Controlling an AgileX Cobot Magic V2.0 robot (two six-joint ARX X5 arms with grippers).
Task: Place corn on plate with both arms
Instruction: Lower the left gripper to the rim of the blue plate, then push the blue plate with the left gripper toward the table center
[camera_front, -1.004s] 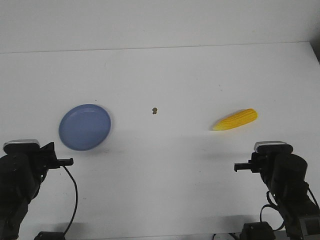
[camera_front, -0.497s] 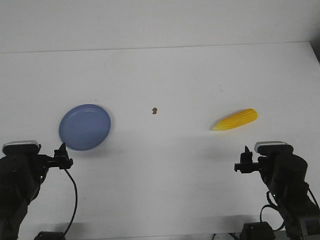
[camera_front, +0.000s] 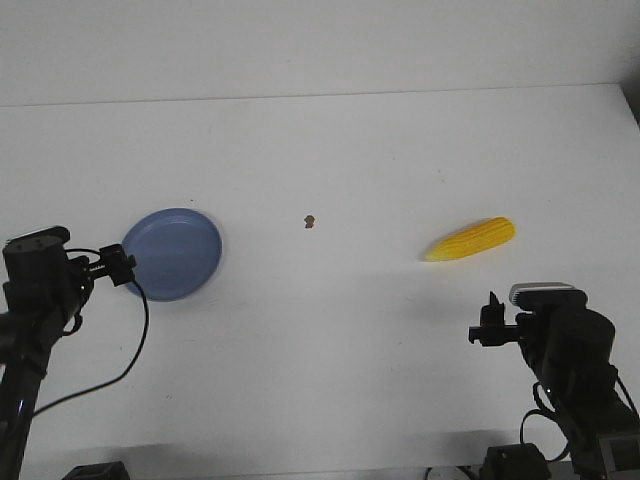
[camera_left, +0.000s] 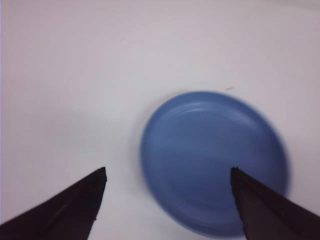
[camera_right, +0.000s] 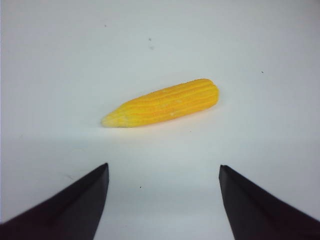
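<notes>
The yellow corn (camera_front: 471, 239) lies on the white table at the right, its pointed end toward the middle; it also shows in the right wrist view (camera_right: 162, 103). The blue plate (camera_front: 172, 253) lies at the left and is empty; it also shows in the left wrist view (camera_left: 215, 160). My left gripper (camera_front: 118, 266) is open and empty, above the table beside the plate's left rim. My right gripper (camera_front: 488, 326) is open and empty, short of the corn on the near side.
A small brown speck (camera_front: 310, 221) lies on the table between plate and corn. The table's far edge (camera_front: 320, 95) meets a white wall. Black cables hang from both arms at the near edge.
My left arm has come down and moved forward toward the plate's left rim, with its fingers opened. The right gripper opened earlier and has stayed still since.
</notes>
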